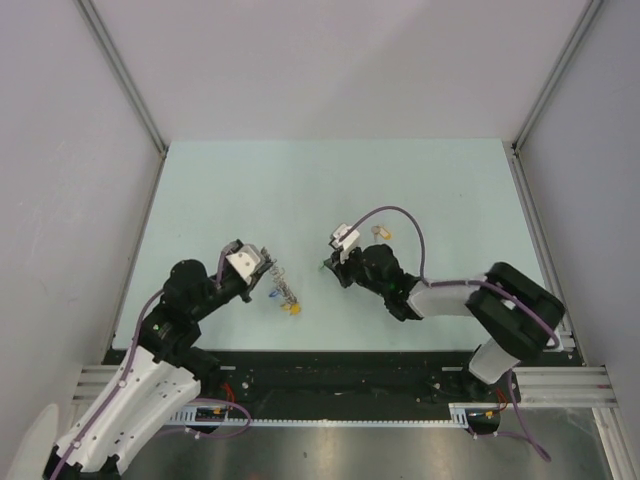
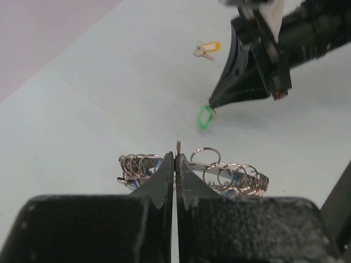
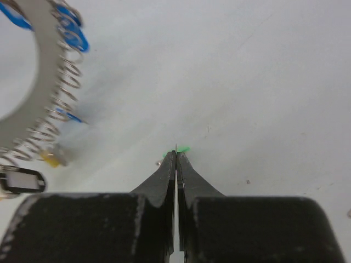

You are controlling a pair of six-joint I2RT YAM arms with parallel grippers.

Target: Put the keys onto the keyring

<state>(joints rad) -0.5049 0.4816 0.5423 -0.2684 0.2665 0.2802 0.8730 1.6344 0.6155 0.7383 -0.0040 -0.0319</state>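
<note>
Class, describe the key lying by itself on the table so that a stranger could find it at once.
On the pale green table, look just beyond the wrist of the right arm. There lies the yellow-headed key, alone and untouched. The green-headed key is pinched by the right gripper, and the rest are bundled on the keyring.

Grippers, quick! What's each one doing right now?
Left gripper: closed, pinching the keyring.
Right gripper: closed, holding the green key.

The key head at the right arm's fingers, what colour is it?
The key head is green, clearest in the left wrist view.
</note>
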